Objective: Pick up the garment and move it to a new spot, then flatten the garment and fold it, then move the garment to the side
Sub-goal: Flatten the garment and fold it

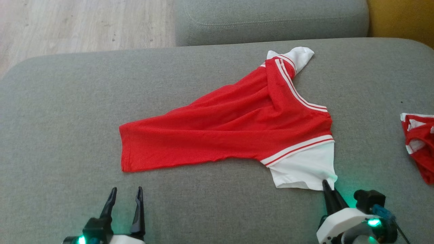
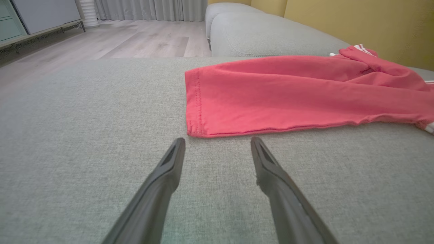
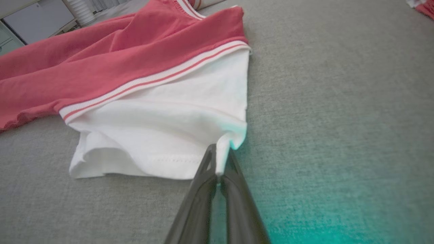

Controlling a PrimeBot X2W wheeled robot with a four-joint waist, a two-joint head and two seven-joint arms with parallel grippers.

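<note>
The garment [image 1: 230, 125] is a red shirt with white sleeves and red-and-white striped trim, lying rumpled across the grey cushion [image 1: 67, 135]. My right gripper [image 1: 327, 185] is shut on the near corner of the white sleeve [image 3: 190, 125]; in the right wrist view its fingers [image 3: 222, 159] pinch the hem there. My left gripper [image 1: 125, 191] stands open just short of the shirt's red bottom hem [image 2: 196, 101], fingers apart on bare cushion [image 2: 67, 152], touching nothing.
A second red and white cloth [image 1: 418, 142] lies at the cushion's right edge. Behind the cushion runs the sofa back [image 1: 271, 20], with wooden floor [image 1: 67, 23] to the far left and a yellow backrest [image 1: 403, 17] at the far right.
</note>
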